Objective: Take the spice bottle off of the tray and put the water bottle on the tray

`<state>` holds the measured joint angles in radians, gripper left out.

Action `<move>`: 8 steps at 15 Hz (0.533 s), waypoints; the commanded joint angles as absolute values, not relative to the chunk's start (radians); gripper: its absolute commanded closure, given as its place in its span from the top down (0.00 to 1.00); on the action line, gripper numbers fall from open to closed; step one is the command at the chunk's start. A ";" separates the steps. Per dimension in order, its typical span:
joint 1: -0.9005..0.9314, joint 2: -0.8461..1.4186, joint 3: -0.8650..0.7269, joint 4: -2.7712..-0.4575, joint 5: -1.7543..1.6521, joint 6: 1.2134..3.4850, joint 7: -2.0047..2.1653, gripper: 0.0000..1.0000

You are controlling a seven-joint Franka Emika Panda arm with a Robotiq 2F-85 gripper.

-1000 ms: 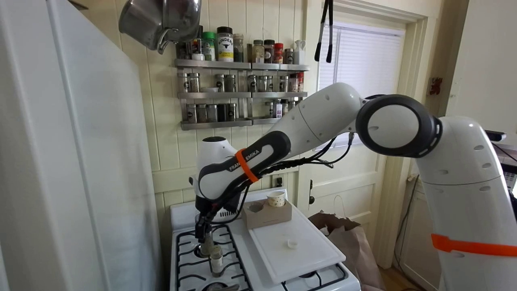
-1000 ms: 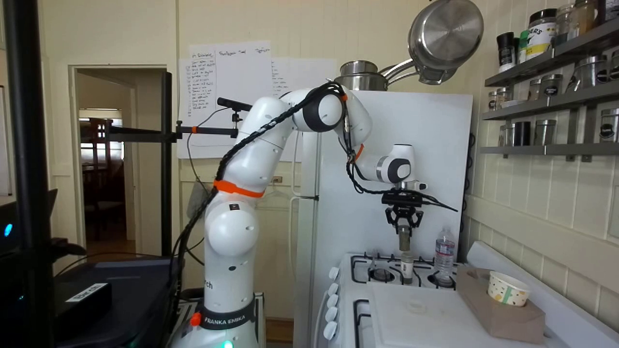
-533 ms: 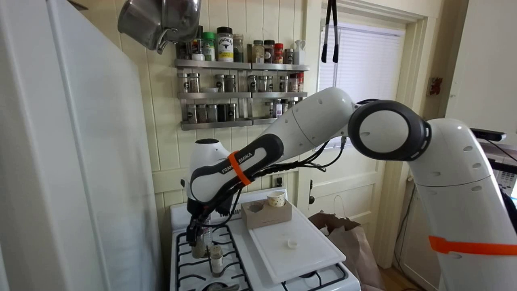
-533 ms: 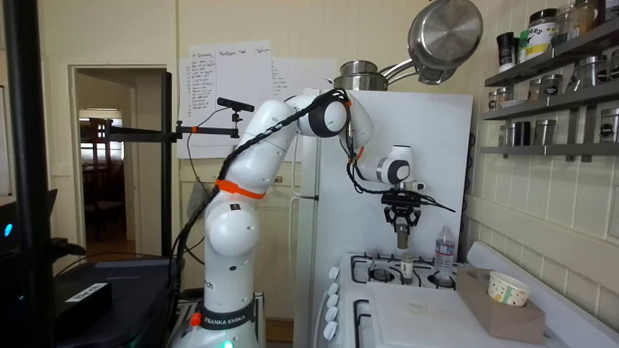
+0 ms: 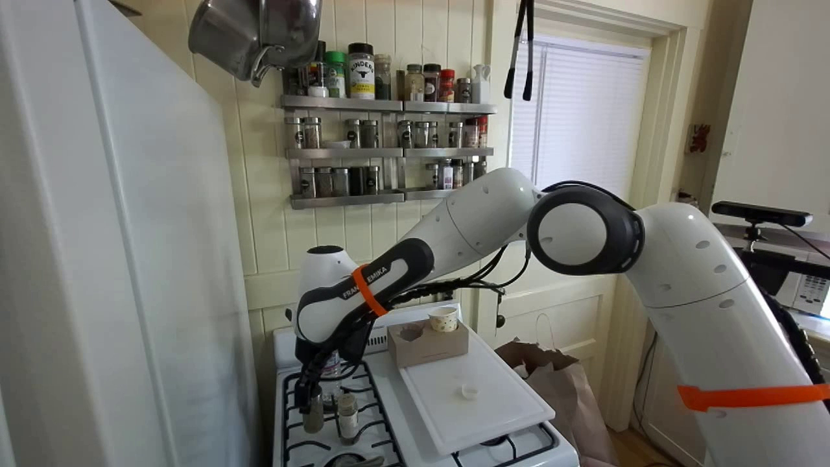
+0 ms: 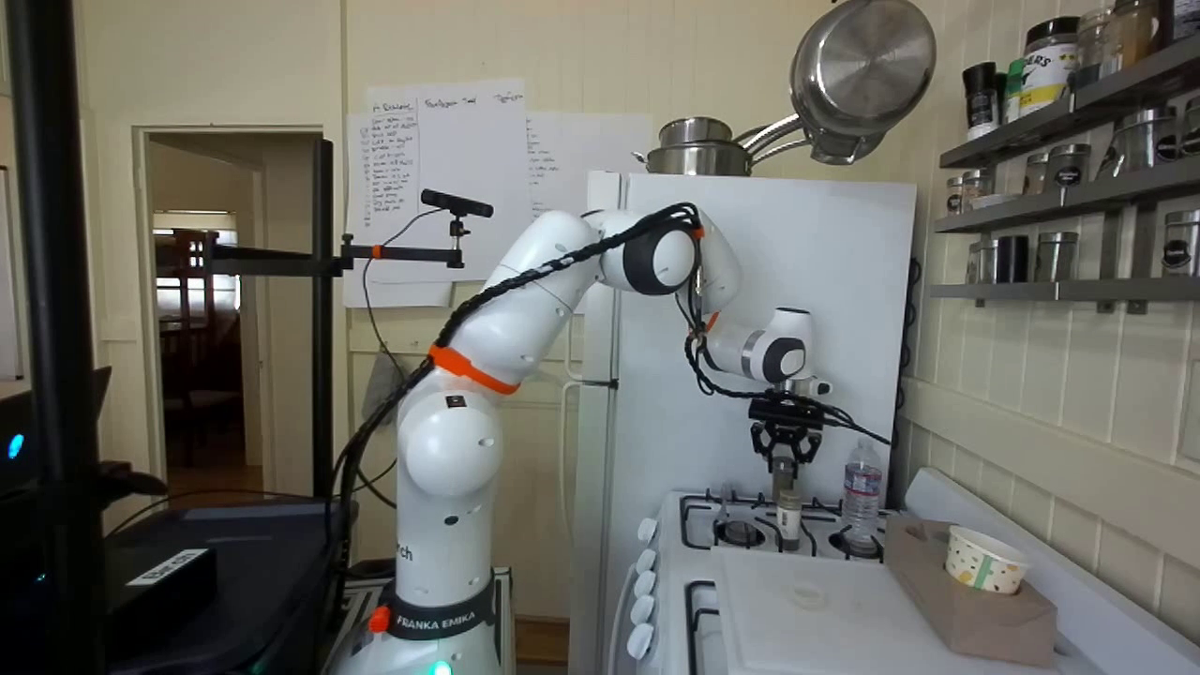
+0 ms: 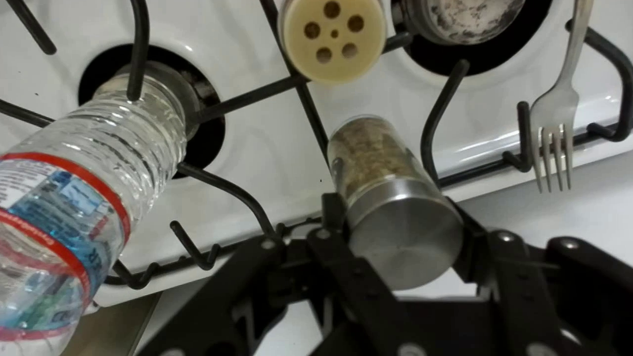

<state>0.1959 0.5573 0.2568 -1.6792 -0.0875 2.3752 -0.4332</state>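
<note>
Far left in the wrist view stands the slim clear plastic water bottle (image 7: pixel 84 212), labelled red and blue, left of the black two-fingered pincer (image 7: pixel 399 217). Next along, just beyond the pincer, a round cream-topped shaker (image 7: pixel 335 54). Then comes the action: the pincer is pinching the short, clear, silver-lidded spice bottle (image 7: pixel 393 202)! To the pincer's right, a silver metal fork (image 7: pixel 555 106); and in an exterior view, the flat white rectangular tray (image 5: pixel 489 412), right of the pincer.
</note>
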 commanded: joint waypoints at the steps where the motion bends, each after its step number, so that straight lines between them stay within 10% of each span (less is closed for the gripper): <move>1: 0.186 0.612 0.278 -1.615 -0.059 2.353 -0.462 0.24; 8: 0.193 0.627 0.286 -1.593 -0.061 2.294 -0.446 0.24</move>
